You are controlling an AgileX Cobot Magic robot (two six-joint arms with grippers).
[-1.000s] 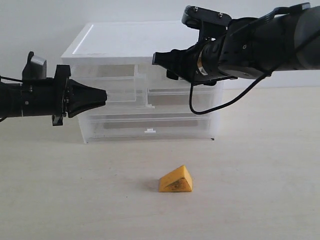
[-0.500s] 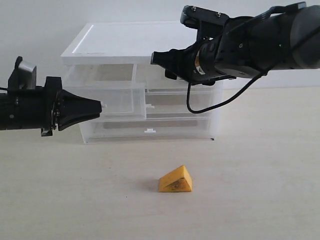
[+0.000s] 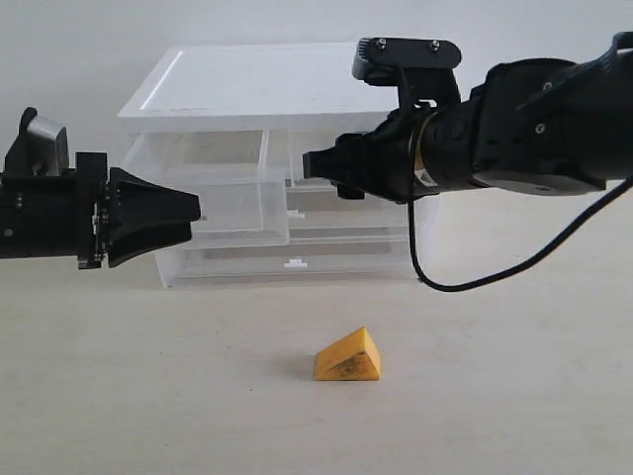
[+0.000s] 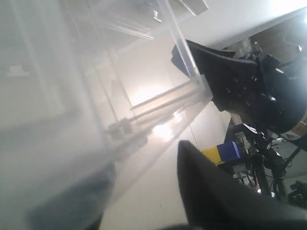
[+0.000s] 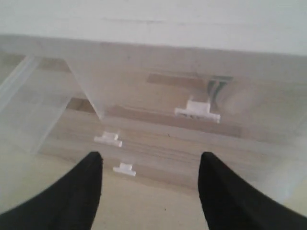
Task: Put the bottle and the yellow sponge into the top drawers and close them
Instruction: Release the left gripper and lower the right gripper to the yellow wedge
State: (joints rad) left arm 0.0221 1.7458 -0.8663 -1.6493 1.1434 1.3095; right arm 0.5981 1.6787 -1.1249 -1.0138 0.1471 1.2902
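The yellow sponge (image 3: 348, 358) lies on the table in front of the chest (image 3: 257, 84). The top left drawer (image 3: 232, 193) stands pulled out. My left gripper (image 3: 196, 209) is opening on its front at the handle. In the left wrist view one finger (image 4: 211, 196) shows dark, and the other only shows dimly through the plastic. My right gripper (image 3: 309, 164) hangs open and empty in front of the top right drawer, whose white handle (image 5: 197, 109) lies beyond the fingers (image 5: 84, 191). The bottle is not plainly in view; a faint teal smear (image 5: 218, 85) shows through the plastic.
Two full-width drawers (image 3: 297, 259) sit shut below, with small white handles (image 5: 124, 168). The right arm's black body (image 3: 514, 139) covers the chest's right side. A cable (image 3: 465, 282) loops down near the chest's right corner. The tabletop (image 3: 148, 396) spreads around the sponge.
My left gripper drew back to the left and the top left drawer slid out with it. My right gripper came away from the chest.
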